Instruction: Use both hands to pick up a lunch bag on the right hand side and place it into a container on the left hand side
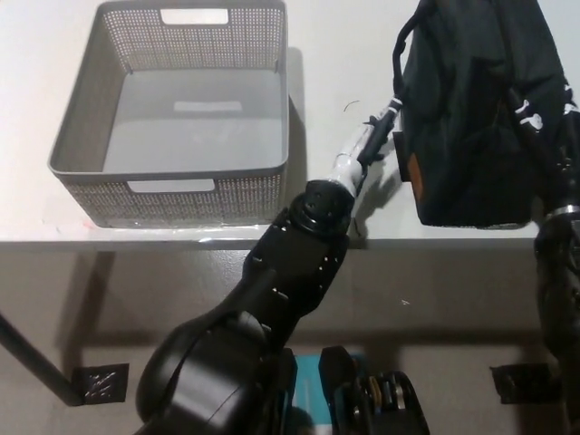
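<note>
two robot hands flat against the black lunch bag (471, 109), fingers apparently straight; orange tag (414, 169) unreadable.

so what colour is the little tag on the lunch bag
Orange-brown, on the black lunch bag's left edge tag; head view.

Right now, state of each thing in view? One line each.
lunch bag: upright on the table, right side, not lifted, pressed between both hands.
container: on the table, left side, nothing in it.
left hand: against the bag's left side, fingers flat, not wrapped.
right hand: against the bag's right side, partly cut off by the picture edge.
table: bears the bag and the container.
</note>
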Robot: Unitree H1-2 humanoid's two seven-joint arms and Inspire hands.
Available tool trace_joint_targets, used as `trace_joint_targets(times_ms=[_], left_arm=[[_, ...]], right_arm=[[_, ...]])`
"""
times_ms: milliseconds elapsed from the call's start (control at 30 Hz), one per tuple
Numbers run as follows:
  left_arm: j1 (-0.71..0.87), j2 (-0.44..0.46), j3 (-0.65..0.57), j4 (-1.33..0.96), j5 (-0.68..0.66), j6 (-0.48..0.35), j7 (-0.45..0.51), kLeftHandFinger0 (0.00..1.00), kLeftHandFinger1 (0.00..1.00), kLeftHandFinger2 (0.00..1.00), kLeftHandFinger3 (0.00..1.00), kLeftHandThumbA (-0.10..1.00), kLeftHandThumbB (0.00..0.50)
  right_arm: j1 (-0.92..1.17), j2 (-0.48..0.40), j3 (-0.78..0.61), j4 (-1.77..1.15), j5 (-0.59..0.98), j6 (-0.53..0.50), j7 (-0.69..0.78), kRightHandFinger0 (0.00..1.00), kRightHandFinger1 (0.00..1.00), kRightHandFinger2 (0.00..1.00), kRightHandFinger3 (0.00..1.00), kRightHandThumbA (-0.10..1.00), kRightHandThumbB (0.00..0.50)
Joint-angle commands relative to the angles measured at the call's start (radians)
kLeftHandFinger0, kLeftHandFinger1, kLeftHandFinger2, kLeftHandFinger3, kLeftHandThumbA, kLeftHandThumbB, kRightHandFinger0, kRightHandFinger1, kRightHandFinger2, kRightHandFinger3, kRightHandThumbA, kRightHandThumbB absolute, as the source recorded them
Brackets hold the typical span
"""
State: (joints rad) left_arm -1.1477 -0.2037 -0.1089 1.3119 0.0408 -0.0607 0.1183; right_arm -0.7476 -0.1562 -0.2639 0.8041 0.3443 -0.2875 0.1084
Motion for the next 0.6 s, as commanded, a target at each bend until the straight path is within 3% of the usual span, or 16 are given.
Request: trace_joint_targets(times_ms=[0, 67, 133, 267, 500, 567], left_arm=[[-0.081, -0.031, -0.04, 0.013, 0.049, -0.025, -0.035, 1.0, 1.0, 1.0, 1.0, 1.0, 0.436], [-0.093, -0.033, -0.055, 0.021, 0.056, -0.037, -0.046, 1.0, 1.0, 1.0, 1.0, 1.0, 0.464], [-0.106, -0.038, -0.076, 0.023, 0.069, -0.034, -0.046, 1.0, 1.0, 1.0, 1.0, 1.0, 0.451], [-0.127, -0.051, -0.081, 0.014, 0.065, -0.023, -0.069, 1.0, 1.0, 1.0, 1.0, 1.0, 0.375], [-0.148, -0.075, -0.087, -0.019, 0.062, -0.038, -0.098, 1.0, 1.0, 1.0, 1.0, 1.0, 0.352], [-0.155, -0.08, -0.091, -0.024, 0.065, -0.049, -0.098, 1.0, 1.0, 1.0, 1.0, 1.0, 0.351]], right_arm=[[-0.041, 0.082, -0.003, -0.005, 0.053, -0.01, 0.037, 1.0, 1.0, 1.0, 1.0, 1.0, 0.251], [-0.044, 0.106, 0.005, -0.011, 0.048, -0.002, 0.029, 1.0, 1.0, 1.0, 1.0, 1.0, 0.251], [-0.032, 0.134, 0.02, -0.057, 0.044, 0.01, 0.03, 1.0, 1.0, 1.0, 1.0, 1.0, 0.265], [-0.015, 0.147, 0.04, -0.139, 0.052, 0.05, 0.046, 1.0, 1.0, 1.0, 1.0, 1.0, 0.252], [0.024, 0.162, 0.039, -0.303, 0.04, 0.111, -0.043, 1.0, 1.0, 1.0, 1.0, 1.0, 0.225], [0.028, 0.152, 0.026, -0.312, 0.059, 0.118, -0.04, 1.0, 1.0, 1.0, 1.0, 1.0, 0.246]])
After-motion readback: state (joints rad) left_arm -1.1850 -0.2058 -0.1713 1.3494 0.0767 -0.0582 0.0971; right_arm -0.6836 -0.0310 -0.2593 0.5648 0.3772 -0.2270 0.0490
